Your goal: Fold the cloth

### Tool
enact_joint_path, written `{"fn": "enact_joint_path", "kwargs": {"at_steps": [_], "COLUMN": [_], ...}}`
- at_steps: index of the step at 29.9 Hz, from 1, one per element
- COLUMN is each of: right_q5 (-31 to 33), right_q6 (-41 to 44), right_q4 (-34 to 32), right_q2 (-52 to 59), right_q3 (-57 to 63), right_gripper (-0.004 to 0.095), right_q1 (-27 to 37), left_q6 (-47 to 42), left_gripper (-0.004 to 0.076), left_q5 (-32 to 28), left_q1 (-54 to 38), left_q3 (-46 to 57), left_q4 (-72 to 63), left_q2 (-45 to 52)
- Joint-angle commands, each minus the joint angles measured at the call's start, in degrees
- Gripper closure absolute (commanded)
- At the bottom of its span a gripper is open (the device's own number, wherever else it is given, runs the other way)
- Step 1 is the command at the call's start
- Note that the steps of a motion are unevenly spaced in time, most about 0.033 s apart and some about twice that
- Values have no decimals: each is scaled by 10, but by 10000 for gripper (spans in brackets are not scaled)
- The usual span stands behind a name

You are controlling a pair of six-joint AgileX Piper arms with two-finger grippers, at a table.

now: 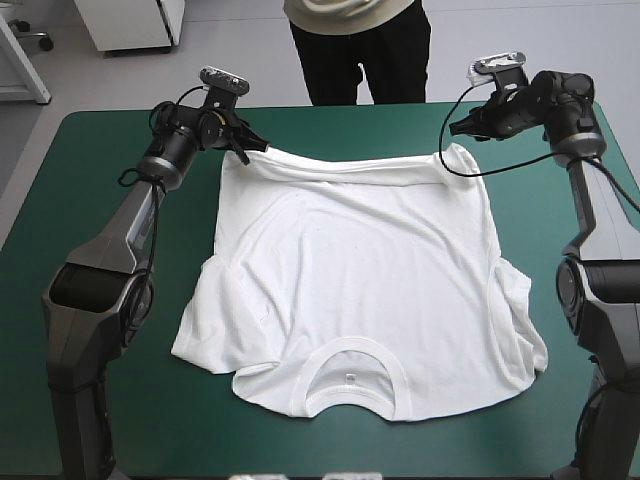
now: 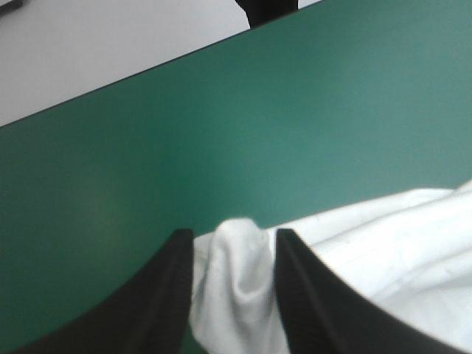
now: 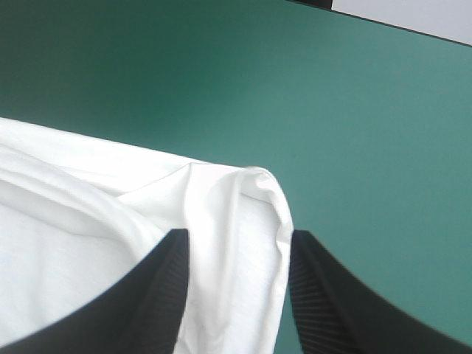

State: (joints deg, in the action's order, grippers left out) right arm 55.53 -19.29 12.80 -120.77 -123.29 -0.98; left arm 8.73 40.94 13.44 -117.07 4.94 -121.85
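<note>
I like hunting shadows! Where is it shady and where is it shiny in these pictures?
High view: even light, just a thin soft shadow around the T-shirt, no glare on the teal-green cover. Left wrist view: grey shade in the fold held in the left pincer; the cover looks paler farther ahead. Right wrist view: soft shade in the fold in the right pincer.

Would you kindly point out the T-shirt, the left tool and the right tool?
T-shirt [image 1: 350, 250]: high view, middle of its spread body.
left tool [image 2: 232, 234]: left wrist view, midway between its fingertips.
right tool [image 3: 237, 234]: right wrist view, midway between its fingertips.
</note>
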Motion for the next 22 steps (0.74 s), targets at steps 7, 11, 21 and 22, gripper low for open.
{"fn": "enact_joint_path", "kwargs": {"at_steps": [7,11,21,22], "right_q5": [107,150,160,160], "right_q6": [11,19,51,51], "right_q4": [29,28,30,30], "right_q2": [84,143,338,361], "right_q3": [-126,-133,-53,-30], "right_gripper": [418,422,422,422], "right_q1": [5,5,5,5], "left_q6": [13,17,40,39], "left_gripper": [248,249,286,286], "left_q5": [91,154,280,284], "left_q1": [1,1,1,1], "left_q3": [-18,-18,62,86], "left_q4": [5,-3,-91,-102], "left_q2": [152,215,380,401]}}
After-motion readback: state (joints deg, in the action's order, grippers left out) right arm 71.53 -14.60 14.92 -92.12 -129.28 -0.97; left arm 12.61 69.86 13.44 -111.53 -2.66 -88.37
